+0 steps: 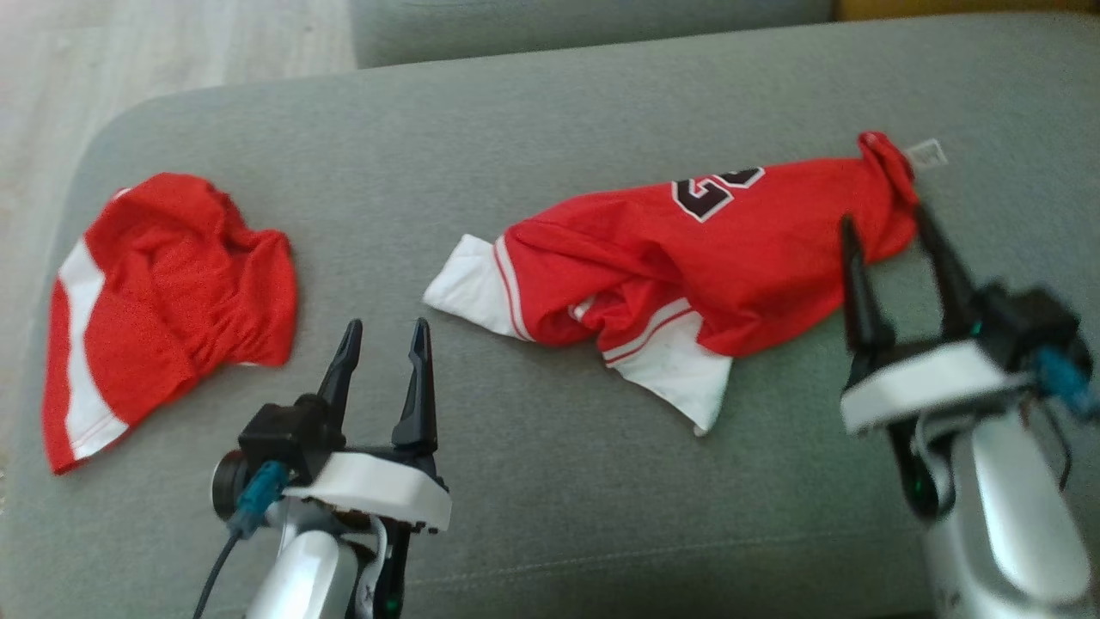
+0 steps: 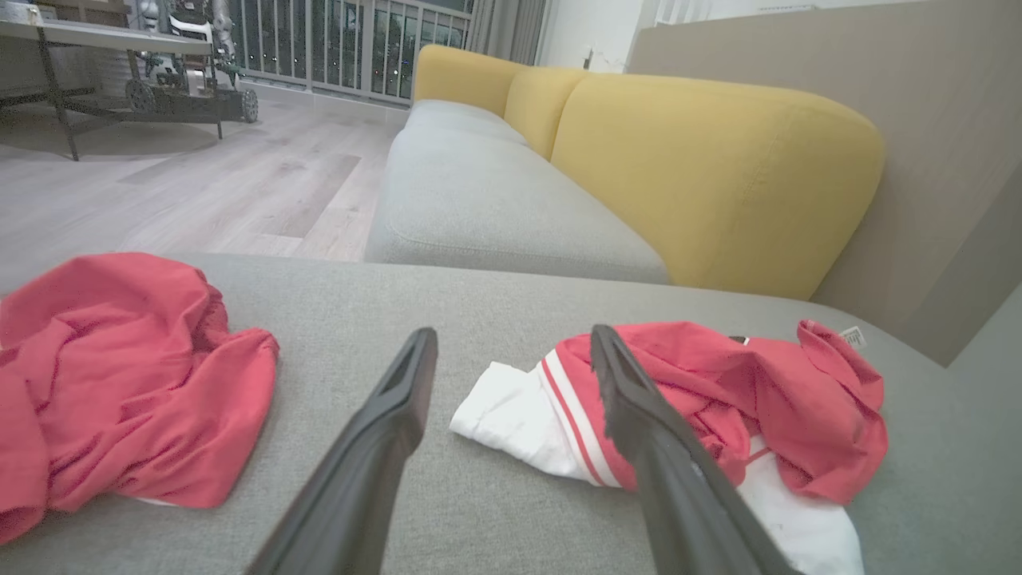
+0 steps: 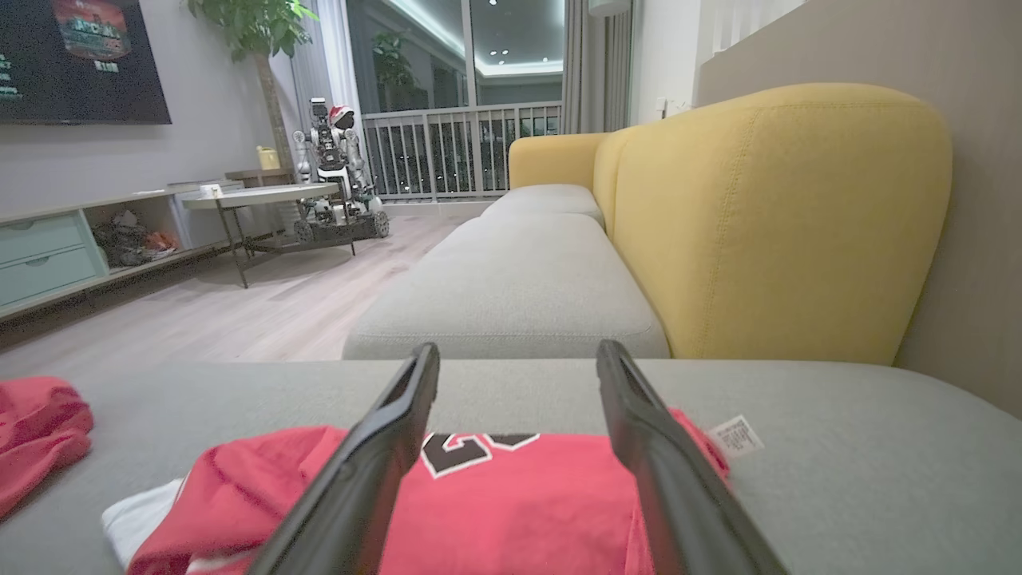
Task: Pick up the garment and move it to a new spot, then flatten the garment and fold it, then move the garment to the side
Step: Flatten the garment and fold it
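Observation:
The garment (image 1: 739,258) is a red jersey with white trim and a black number. It lies crumpled on the grey seat cushion (image 1: 550,499), right of centre, with a white label at its far right end. My right gripper (image 1: 885,217) stands open at that right end, its fingers over the red cloth and nothing held between them. In the right wrist view the garment (image 3: 519,503) lies under the open right gripper (image 3: 519,350). My left gripper (image 1: 386,325) is open over bare cushion, left of the garment's white sleeve. The left wrist view has the garment (image 2: 758,399) to the right of the left gripper (image 2: 512,335).
A second red-and-white piece of clothing (image 1: 163,292) lies bunched at the cushion's left end, close to the rounded edge. Wooden floor (image 1: 129,52) is beyond that edge. A yellow backrest (image 3: 766,224) rises behind the seat, and another grey cushion (image 3: 511,279) continues further on.

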